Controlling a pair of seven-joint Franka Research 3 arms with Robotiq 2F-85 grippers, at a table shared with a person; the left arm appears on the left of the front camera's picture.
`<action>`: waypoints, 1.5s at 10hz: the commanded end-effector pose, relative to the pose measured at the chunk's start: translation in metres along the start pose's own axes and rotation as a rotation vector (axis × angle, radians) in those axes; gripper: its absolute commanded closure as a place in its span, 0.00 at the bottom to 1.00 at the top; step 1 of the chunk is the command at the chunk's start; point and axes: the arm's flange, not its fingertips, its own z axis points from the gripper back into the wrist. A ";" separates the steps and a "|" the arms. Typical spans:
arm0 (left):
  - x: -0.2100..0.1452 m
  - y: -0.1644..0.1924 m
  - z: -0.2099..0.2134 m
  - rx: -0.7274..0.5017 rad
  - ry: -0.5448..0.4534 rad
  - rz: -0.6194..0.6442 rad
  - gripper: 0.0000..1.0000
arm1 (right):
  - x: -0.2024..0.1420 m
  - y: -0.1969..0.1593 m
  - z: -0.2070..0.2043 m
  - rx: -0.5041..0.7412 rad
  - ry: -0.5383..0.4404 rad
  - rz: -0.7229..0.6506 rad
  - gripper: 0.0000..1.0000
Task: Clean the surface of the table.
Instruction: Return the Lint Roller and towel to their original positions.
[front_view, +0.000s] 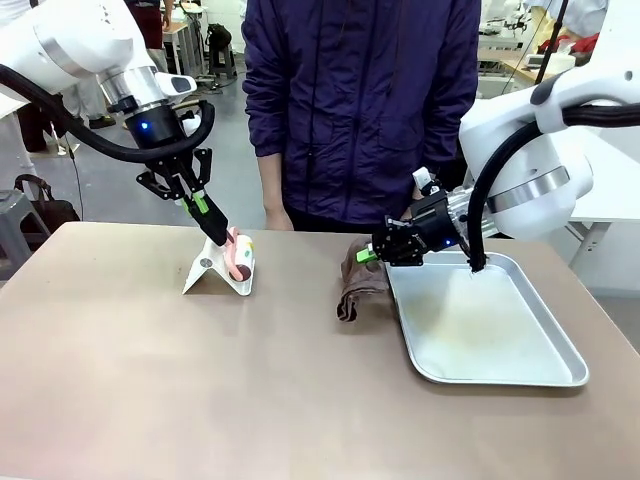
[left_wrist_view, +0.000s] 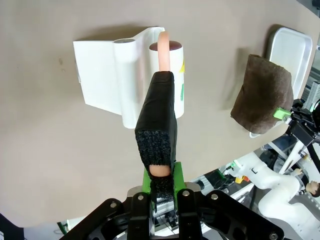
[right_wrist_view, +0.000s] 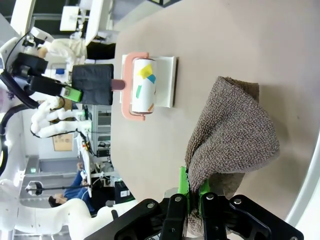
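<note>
Brownish-taupe table (front_view: 120, 400) is seen spanning the front view, w/ a person (front_view: 360, 100) stood at its far edge, 12 o'clock. Item 1: left gripper (front_view: 200, 203), at approx. 10 o'clock on the table, jaws clamped shut on the dark-padded handle of a lint roller (front_view: 240, 256); roller rests in its white stand (front_view: 205, 268). Item 2: right gripper (front_view: 372, 255), approx. 2 o'clock, jaws pinched shut on a brown cloth (front_view: 355, 285), which hangs down to the tabletop just beside a silver tray (front_view: 500, 372). Step judged in hand: both tools gripped, wiping not yet begun. Next move judged to call for the cloth to be pressed flat and swept across the bare top, roller lifted clear of the stand.
</note>
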 end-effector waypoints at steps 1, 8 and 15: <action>-0.005 0.001 -0.002 -0.029 0.002 -0.032 0.82 | 0.006 -0.003 0.000 0.029 -0.008 0.000 0.92; 0.002 0.008 -0.020 -0.023 0.012 -0.039 0.82 | 0.010 -0.003 -0.009 0.046 0.041 0.008 0.92; 0.005 0.006 -0.023 0.033 -0.032 -0.122 0.82 | 0.012 -0.008 -0.014 0.073 0.080 -0.009 0.92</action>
